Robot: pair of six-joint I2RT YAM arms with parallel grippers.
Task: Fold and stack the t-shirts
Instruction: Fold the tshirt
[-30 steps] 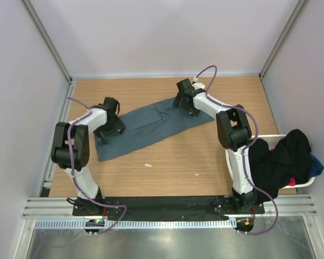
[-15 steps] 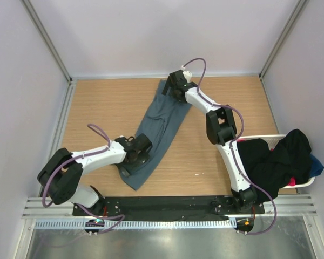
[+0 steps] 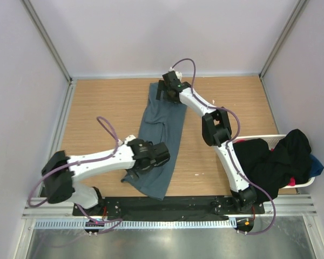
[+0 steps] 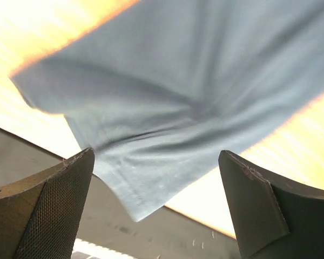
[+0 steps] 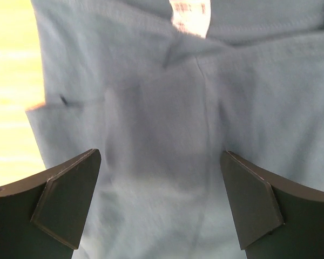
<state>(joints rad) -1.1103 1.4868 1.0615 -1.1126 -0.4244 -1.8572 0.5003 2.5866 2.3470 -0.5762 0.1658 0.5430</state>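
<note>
A slate blue-grey t-shirt (image 3: 163,124) lies in a long strip on the wooden table, running from the far middle down to the near edge. My left gripper (image 3: 155,156) is over its near end. In the left wrist view the gripper (image 4: 156,162) is open, with the shirt (image 4: 194,81) and its corner below it, nothing between the fingers. My right gripper (image 3: 166,91) is over the far end. In the right wrist view it (image 5: 161,162) is open above the shirt (image 5: 162,108), with the white neck label (image 5: 190,13) showing.
A white laundry basket (image 3: 275,137) at the right edge holds a pile of black, blue and red shirts (image 3: 281,159). White walls enclose the table on three sides. A black rail (image 3: 167,205) runs along the near edge.
The shirt has swung from lying across the table to lying lengthwise. My left gripper moved toward the near middle with its end. My right gripper moved left along the far side.
</note>
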